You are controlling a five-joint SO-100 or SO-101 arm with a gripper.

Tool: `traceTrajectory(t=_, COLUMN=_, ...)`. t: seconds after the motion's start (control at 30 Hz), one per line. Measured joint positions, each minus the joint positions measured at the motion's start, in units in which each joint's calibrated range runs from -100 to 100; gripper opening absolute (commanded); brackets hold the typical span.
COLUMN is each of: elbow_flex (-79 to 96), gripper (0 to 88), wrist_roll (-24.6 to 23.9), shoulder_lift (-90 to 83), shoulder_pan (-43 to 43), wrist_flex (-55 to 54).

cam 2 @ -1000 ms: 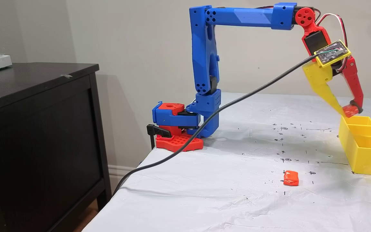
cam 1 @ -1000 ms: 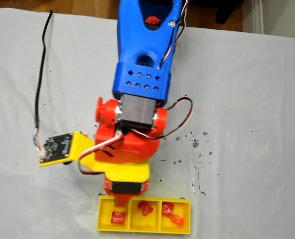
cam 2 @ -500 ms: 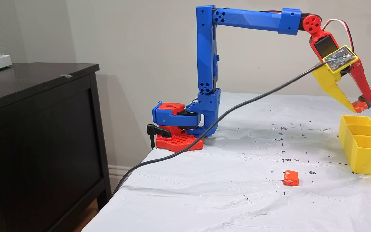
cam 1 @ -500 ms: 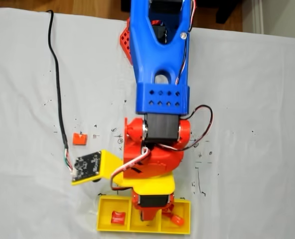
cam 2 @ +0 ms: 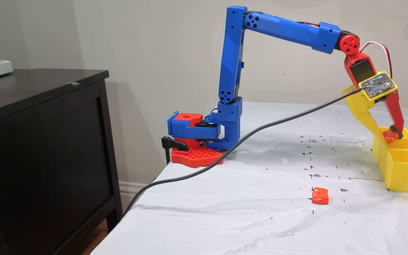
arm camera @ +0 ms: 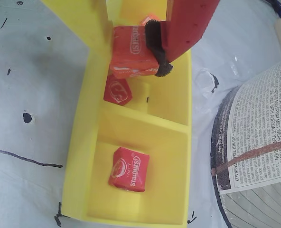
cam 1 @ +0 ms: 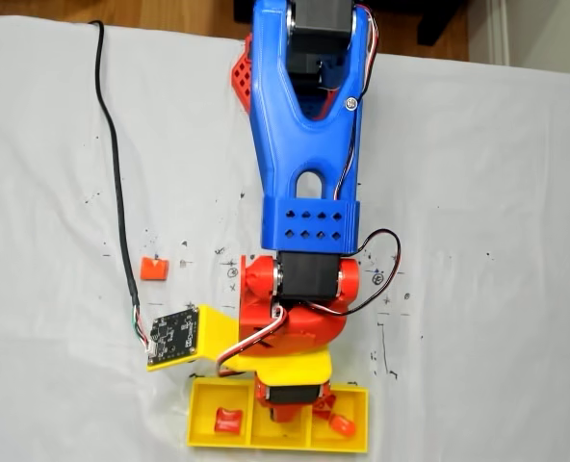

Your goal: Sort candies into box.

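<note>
One candy [arm camera: 132,51] pinched tight in your gripper [arm camera: 145,52] | it hangs right over the box's [arm camera: 83,142] middle compartment, red candy [arm camera: 117,90] below | you haven't let go | one orange candy [cam 2: 319,196] left on table.

White sheet-covered surface [cam 2: 260,212], wrinkled, dotted with small black pen marks. Yellow three-compartment box [cam 2: 398,173] sits at its far edge from the arm base [cam 2: 195,156], which is clamped at the opposite edge. One loose orange candy [cam 2: 319,196] lies on the sheet, apart from the box; in a fixed view it lies left of the arm [cam 1: 153,269]. Black cable [cam 2: 225,150] trails across the sheet and off the edge.
</note>
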Motion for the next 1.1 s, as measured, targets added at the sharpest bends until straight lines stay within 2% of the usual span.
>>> traceTrajectory(t=0.37, elbow_flex=0.0, gripper=2.7, wrist_roll=0.0, shoulder_lift=0.0, shoulder_pan=0.0, wrist_flex=-1.6)
traceTrajectory(t=0.53, elbow_flex=0.0, gripper=24.2, wrist_roll=-0.2, shoulder_lift=0.0, shoulder_pan=0.0, wrist_flex=-1.6)
traceTrajectory(t=1.0, elbow_flex=0.0, gripper=26.6, wrist_roll=-0.3, shoulder_lift=0.0, shoulder_pan=0.0, wrist_flex=-0.3)
traceTrajectory(t=1.1, elbow_flex=0.0, gripper=22.1, wrist_roll=-0.3, shoulder_lift=-0.9, shoulder_pan=0.1, wrist_flex=1.0)
